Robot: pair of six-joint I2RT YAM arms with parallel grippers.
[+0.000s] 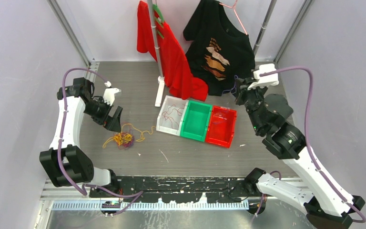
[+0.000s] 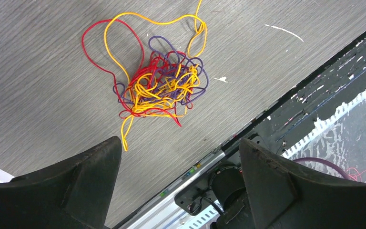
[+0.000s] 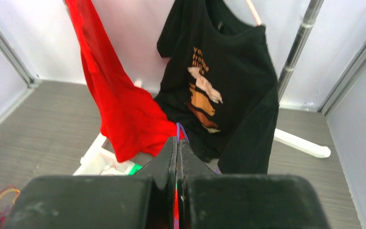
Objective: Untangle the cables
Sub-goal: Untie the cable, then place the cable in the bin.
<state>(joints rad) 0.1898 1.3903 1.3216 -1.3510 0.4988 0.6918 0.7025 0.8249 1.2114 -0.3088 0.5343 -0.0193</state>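
The cables (image 1: 122,139) lie as a knot of red, yellow and purple strands on the grey table, left of the bins. In the left wrist view the tangle (image 2: 164,86) sits just ahead of my left gripper (image 2: 180,143), which is open, above the table, with nothing between its fingers. From above, the left gripper (image 1: 114,123) hangs over the knot's far left side. My right gripper (image 1: 238,88) is raised near the black shirt, shut on a thin purple cable (image 3: 179,129) that sticks out past its tips (image 3: 177,139). A few red cables (image 1: 171,112) lie in the white bin.
Three bins stand in a row mid-table: white (image 1: 160,114), green (image 1: 190,132), red (image 1: 218,140). Behind them a rack pole (image 1: 156,43) on a white foot (image 1: 160,93) carries a red shirt (image 1: 174,57) and a black shirt (image 1: 219,47). Walls close in on both sides.
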